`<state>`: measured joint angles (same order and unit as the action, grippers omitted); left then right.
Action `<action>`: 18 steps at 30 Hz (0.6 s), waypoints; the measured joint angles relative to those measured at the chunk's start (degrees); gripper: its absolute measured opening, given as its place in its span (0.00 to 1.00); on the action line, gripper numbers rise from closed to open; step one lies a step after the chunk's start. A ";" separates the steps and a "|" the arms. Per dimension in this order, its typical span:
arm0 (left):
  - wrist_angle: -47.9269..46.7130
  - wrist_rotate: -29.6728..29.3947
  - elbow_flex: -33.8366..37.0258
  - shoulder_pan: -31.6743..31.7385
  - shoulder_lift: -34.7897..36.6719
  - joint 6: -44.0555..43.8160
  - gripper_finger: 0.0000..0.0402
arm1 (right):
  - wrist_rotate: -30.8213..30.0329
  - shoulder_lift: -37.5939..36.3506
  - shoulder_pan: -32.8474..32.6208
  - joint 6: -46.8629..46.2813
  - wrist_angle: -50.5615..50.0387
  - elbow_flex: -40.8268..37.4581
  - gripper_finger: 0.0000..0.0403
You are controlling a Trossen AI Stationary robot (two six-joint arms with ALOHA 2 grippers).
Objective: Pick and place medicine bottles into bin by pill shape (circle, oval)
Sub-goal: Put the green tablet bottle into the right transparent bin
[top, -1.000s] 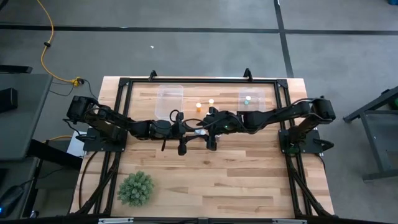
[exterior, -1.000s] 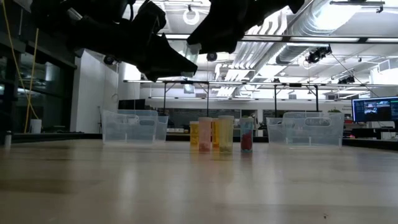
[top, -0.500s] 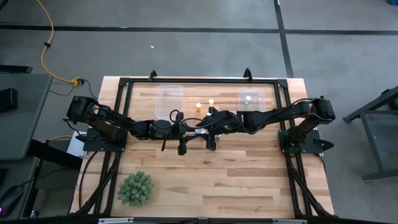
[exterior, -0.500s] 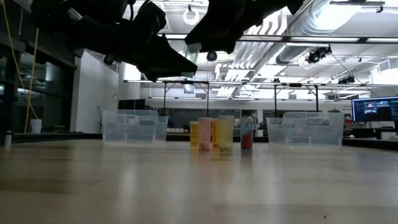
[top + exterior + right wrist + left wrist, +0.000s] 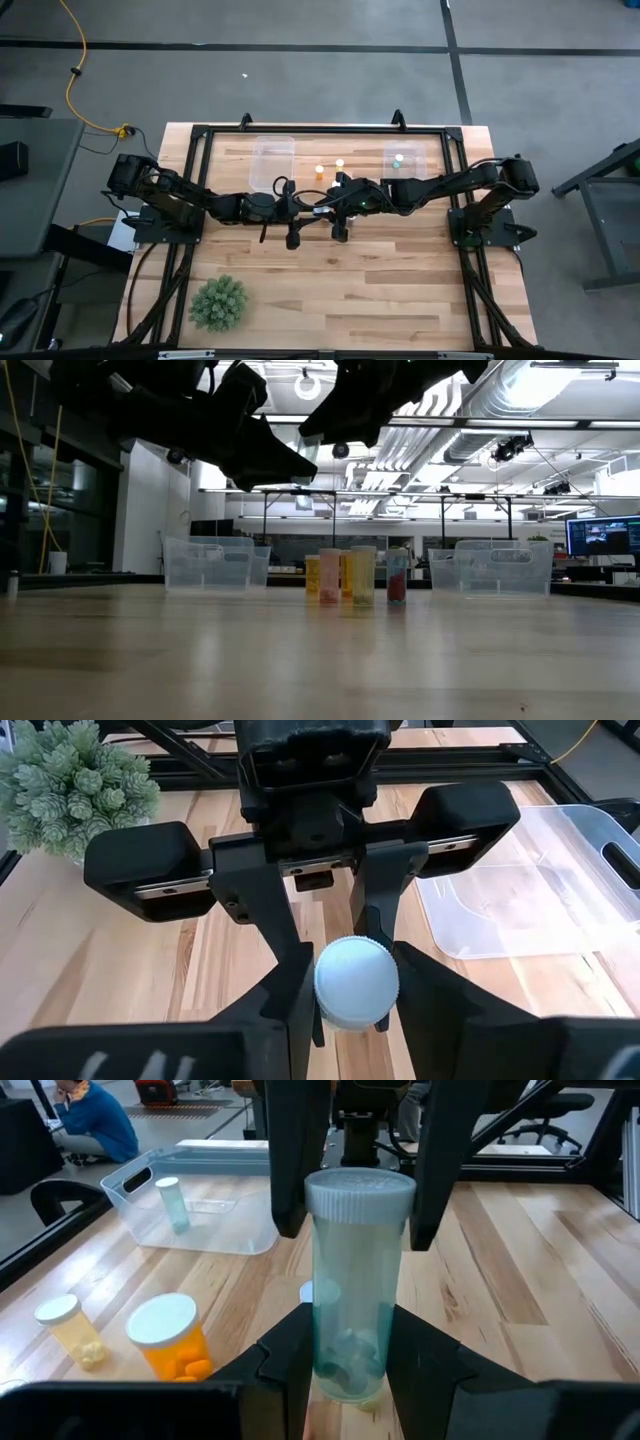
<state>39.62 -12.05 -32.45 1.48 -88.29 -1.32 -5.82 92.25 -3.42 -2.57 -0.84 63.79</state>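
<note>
A pale greenish bottle (image 5: 352, 1310) with a white cap (image 5: 357, 982) is held upright above the table's middle, between my two grippers. My left gripper (image 5: 355, 1375) is shut on its lower body. My right gripper (image 5: 357, 1000) is shut on its cap and shows beyond the bottle in the left wrist view (image 5: 355, 1190). In the high view both grippers meet at the centre (image 5: 328, 205) and hide the bottle. Other bottles stand on their bases on the table (image 5: 362, 575), among them an orange one (image 5: 170, 1338) and a small yellowish one (image 5: 65, 1330). My left gripper pinches the bottle's lower body (image 5: 350, 1365) between its two fingers (image 5: 290, 1365). It comes level from the table's left side. The bottle stands upright, cap up, lifted clear of the table. My right gripper has the white cap's sides (image 5: 330, 990) between its two fingers (image 5: 425, 995). It comes slanting down from the table's right side. The cap's round top faces its camera.
A clear bin (image 5: 274, 160) stands far left of centre. A second clear bin (image 5: 404, 160) at the far right holds one pale bottle (image 5: 172, 1202). Two white-capped bottles (image 5: 320, 170) stand between the bins. A green plant (image 5: 218, 303) sits near the front left. A person (image 5: 90, 1120) sits beyond the table.
</note>
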 joint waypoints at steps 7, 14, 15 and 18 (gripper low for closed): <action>0.02 -0.56 0.00 -0.02 0.00 0.01 0.26 | -0.02 -0.05 0.00 0.02 -0.20 0.00 0.25; -0.34 -1.27 -0.04 -0.04 1.91 0.00 0.36 | 0.00 -2.98 0.00 1.08 -3.67 0.00 0.26; -1.64 -1.27 0.01 -0.04 2.70 0.00 0.38 | 0.00 -3.70 0.00 1.08 -4.64 0.00 0.26; -5.47 -2.13 -0.08 -0.04 5.02 0.00 0.42 | -0.59 -5.95 0.00 1.40 -8.71 0.00 0.26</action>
<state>34.15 -14.19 -32.52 1.43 -83.27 -1.32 -6.42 86.30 -3.42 -1.17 -9.56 63.79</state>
